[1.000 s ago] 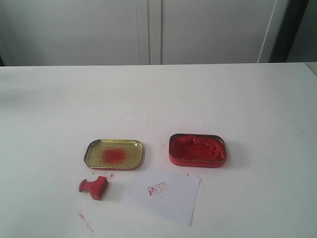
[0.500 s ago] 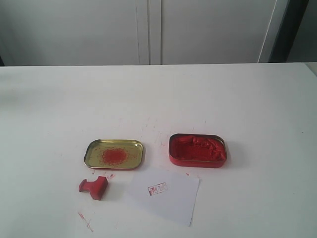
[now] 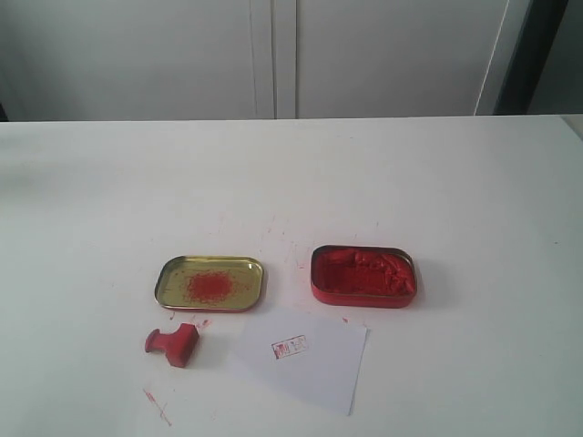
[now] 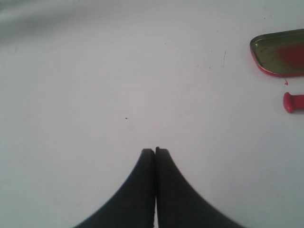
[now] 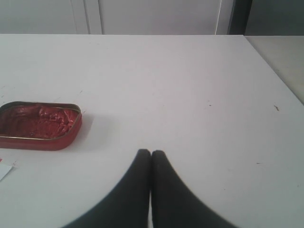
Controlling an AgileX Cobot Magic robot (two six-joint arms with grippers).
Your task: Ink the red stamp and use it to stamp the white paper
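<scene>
The red stamp (image 3: 172, 343) lies on its side on the white table, just in front of the gold lid; only its knob end (image 4: 293, 102) shows in the left wrist view. The white paper (image 3: 305, 357) lies flat in front of the red tin and bears a small red imprint (image 3: 289, 347); a corner of it (image 5: 4, 170) shows in the right wrist view. My left gripper (image 4: 155, 151) is shut on nothing, over bare table well away from the stamp. My right gripper (image 5: 151, 152) is also shut and empty, off to the side of the tin. Neither gripper shows in the exterior view.
A red tin of ink paste (image 3: 363, 275) (image 5: 39, 125) stands open behind the paper. A shallow gold lid smeared red (image 3: 210, 282) (image 4: 280, 52) lies left of it. Red smudges (image 3: 157, 405) mark the table near its front edge. White cabinet doors (image 3: 273, 55) stand behind.
</scene>
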